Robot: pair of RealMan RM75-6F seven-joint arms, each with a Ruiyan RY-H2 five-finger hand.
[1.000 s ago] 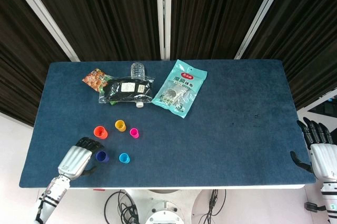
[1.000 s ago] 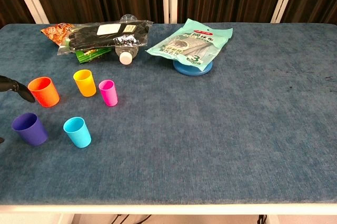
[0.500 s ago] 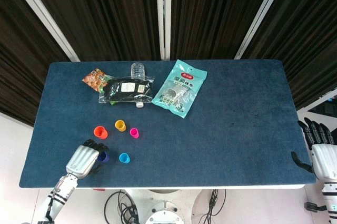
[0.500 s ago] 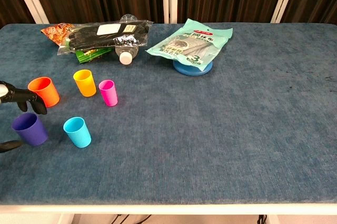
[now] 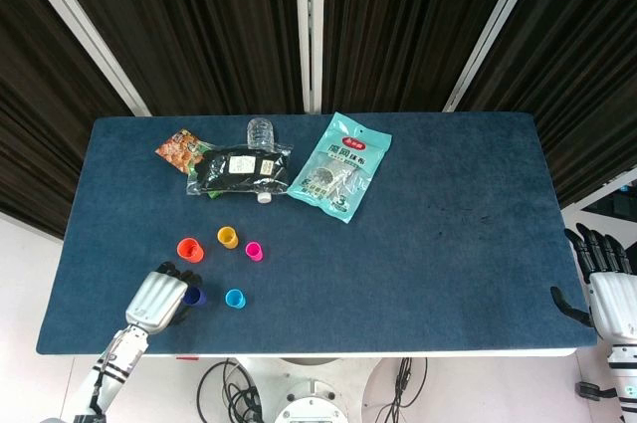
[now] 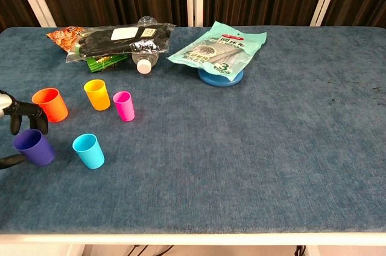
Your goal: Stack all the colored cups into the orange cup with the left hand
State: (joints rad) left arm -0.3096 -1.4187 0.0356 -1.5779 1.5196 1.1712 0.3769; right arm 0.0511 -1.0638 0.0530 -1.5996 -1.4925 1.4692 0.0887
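Several small cups stand upright at the table's front left. The orange cup (image 5: 189,250) (image 6: 50,104) is the farthest left, with a yellow cup (image 5: 228,237) (image 6: 97,94) and a pink cup (image 5: 254,251) (image 6: 124,105) to its right. Nearer the front edge are the purple cup (image 5: 193,296) (image 6: 34,147) and the cyan cup (image 5: 235,299) (image 6: 88,150). My left hand (image 5: 156,296) (image 6: 18,117) is at the purple cup, fingers behind its rim and thumb low at its near side; the cup stands on the table. My right hand (image 5: 607,279) hangs past the table's right edge, fingers apart, holding nothing.
At the back left lie an orange snack bag (image 5: 179,147), a black flat pack (image 5: 239,170) over a clear bottle (image 5: 261,132), and a pale green pouch (image 5: 340,164) resting on a blue disc (image 6: 221,77). The blue table top (image 5: 448,244) has a front edge close to the cups.
My left hand has come down around the purple cup. None of the cups has moved. The right hand stays put.
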